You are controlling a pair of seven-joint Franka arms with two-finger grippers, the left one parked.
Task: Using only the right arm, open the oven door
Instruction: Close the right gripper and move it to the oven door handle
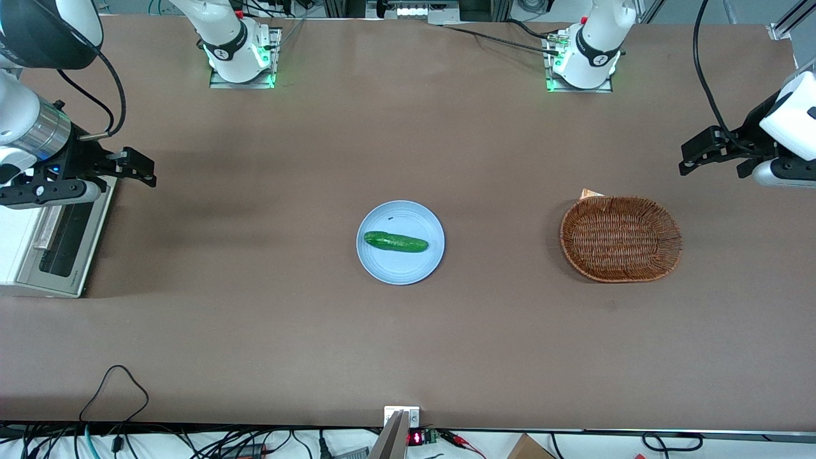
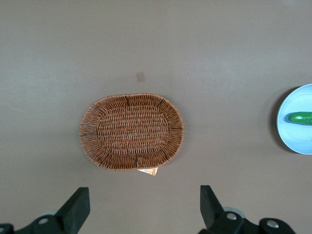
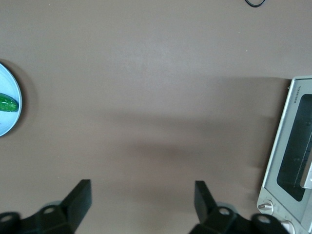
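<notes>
Gripper (image 1: 141, 167) of right arm (image 1: 29, 137) hovers above table beside oven (image 1: 25, 245), fingers spread, holding nothing. Oven door (image 1: 64, 239) closed. Plate (image 1: 400, 268) with cucumber (image 1: 395, 241) well apart from oven.

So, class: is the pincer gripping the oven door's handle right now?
No. The pincer is open above bare table beside the oven, and the oven door is untouched.

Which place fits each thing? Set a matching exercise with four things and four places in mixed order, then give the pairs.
Things:
1. cucumber
2. basket
3. oven
4. gripper

Places:
A. at the working arm's end of the table
B. on the blue plate
C. toward the parked arm's end of the table
D. open, above the table beside the oven

Pairs: 1-B, 2-C, 3-A, 4-D
</notes>
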